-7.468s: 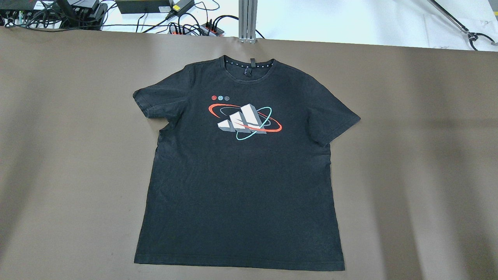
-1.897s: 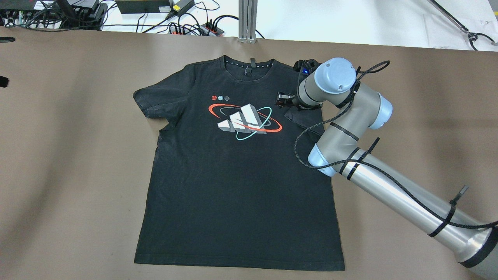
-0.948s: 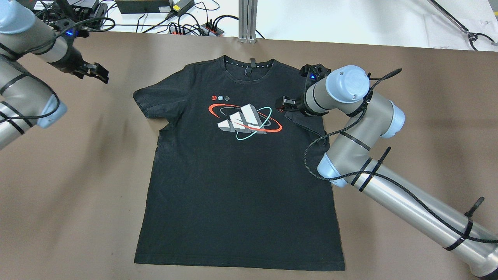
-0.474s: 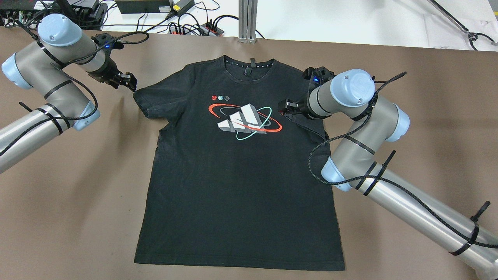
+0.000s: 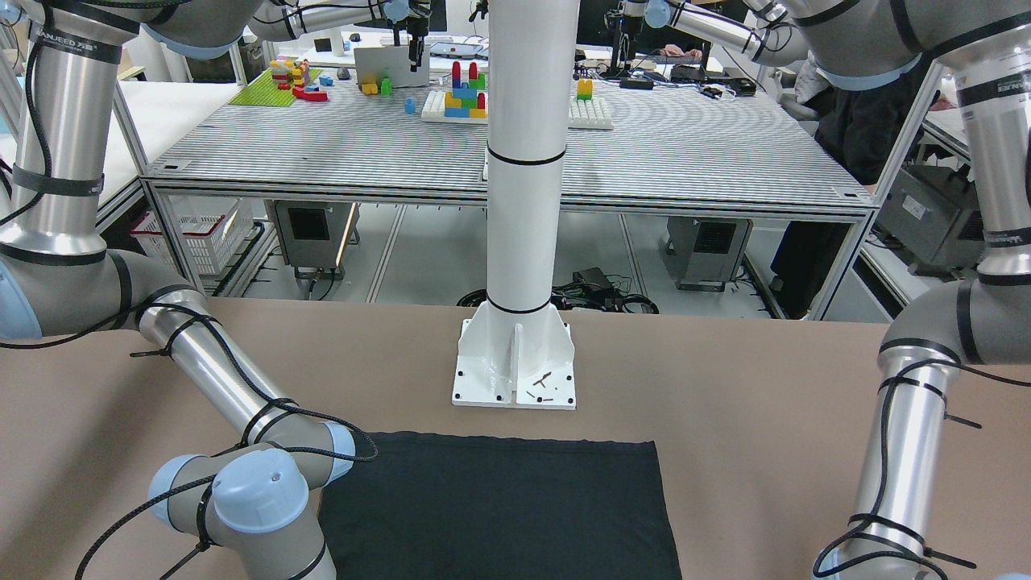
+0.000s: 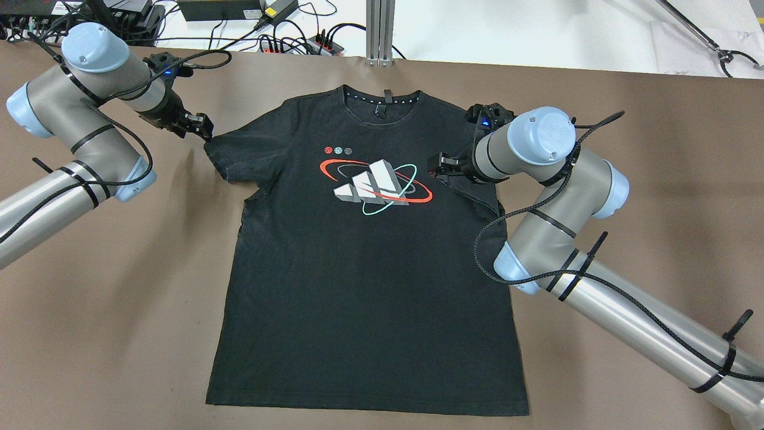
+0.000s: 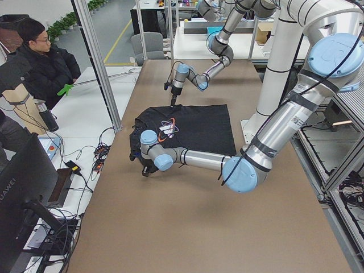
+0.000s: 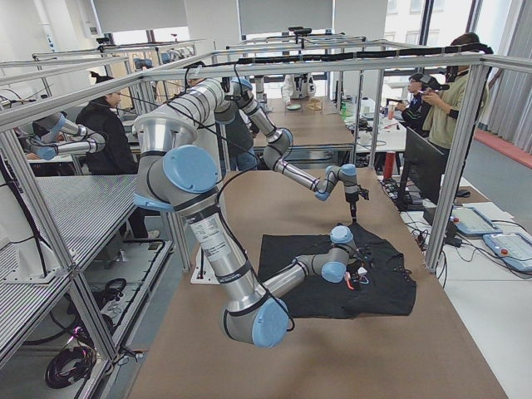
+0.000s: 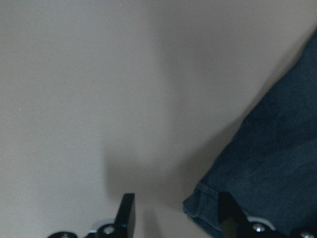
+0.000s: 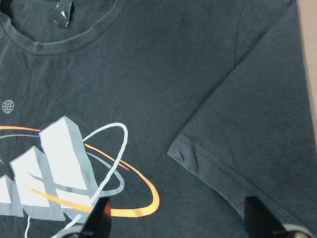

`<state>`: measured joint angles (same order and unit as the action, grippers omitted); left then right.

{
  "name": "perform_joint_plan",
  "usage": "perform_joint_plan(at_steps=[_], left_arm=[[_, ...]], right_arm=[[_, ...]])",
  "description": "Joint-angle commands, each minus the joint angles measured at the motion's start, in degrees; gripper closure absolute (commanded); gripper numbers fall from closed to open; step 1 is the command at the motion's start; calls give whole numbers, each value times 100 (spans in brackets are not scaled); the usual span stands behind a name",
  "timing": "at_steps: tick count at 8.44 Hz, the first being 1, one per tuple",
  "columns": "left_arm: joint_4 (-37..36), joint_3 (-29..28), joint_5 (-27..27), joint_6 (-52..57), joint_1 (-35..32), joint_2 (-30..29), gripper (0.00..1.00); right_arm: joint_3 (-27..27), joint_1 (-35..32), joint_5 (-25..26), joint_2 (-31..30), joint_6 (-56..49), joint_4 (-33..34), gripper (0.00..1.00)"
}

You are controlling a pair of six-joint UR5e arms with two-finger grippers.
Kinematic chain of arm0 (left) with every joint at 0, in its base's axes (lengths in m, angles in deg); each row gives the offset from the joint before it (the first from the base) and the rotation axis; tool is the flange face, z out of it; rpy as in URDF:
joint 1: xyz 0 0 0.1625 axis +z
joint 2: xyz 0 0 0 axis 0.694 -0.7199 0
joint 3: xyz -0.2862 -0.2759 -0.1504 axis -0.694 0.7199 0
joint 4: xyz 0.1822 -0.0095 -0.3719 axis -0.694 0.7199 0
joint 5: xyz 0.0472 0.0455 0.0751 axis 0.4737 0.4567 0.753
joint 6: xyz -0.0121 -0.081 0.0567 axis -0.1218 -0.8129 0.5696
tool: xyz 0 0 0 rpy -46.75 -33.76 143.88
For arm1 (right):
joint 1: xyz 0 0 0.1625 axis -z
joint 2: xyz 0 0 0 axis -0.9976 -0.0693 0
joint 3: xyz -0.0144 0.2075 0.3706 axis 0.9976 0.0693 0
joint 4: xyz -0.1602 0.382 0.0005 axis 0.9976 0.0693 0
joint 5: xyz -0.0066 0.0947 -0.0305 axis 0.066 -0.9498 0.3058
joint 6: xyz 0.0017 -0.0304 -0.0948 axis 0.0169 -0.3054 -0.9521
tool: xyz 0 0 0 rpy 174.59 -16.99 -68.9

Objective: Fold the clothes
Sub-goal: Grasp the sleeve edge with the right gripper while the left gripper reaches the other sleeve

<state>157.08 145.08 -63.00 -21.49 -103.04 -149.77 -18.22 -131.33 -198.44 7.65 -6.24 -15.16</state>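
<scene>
A black T-shirt (image 6: 358, 286) with a printed logo lies flat, front up, on the brown table (image 6: 627, 149). Its right sleeve (image 10: 257, 134) is folded inward over the chest. My right gripper (image 6: 439, 167) hovers over that folded sleeve, and the right wrist view shows it (image 10: 178, 218) open with nothing held. My left gripper (image 6: 200, 126) is at the outer corner of the left sleeve (image 6: 239, 155). In the left wrist view it (image 9: 176, 208) is open, with the sleeve corner (image 9: 267, 163) reaching up to one finger. The straight hem (image 5: 499, 441) shows in the front view.
A white pillar on a base plate (image 5: 515, 362) stands just behind the hem. Cables and power strips (image 6: 286, 42) and an aluminium post (image 6: 380, 30) lie past the table's far edge. Bare brown table surrounds the shirt. A person (image 7: 45, 62) sits beyond the far edge.
The right arm came in and folded the right sleeve onto the chest. The left arm then swung in and has settled at the left sleeve's corner; the right arm now holds still.
</scene>
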Motion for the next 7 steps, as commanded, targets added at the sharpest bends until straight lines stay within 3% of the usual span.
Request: perform_joint_plan(at_steps=[1,5,7], left_arm=[[0,-7,0,-37,20,-6,43],[0,-25,-9,-64,143,-41,47],[0,-34,0,-64,160,-41,69]], right_arm=[[26,22,14,5,0,-9,5],[44,22,23,5,-9,-9,5],[44,22,23,-4,-9,-9,5]])
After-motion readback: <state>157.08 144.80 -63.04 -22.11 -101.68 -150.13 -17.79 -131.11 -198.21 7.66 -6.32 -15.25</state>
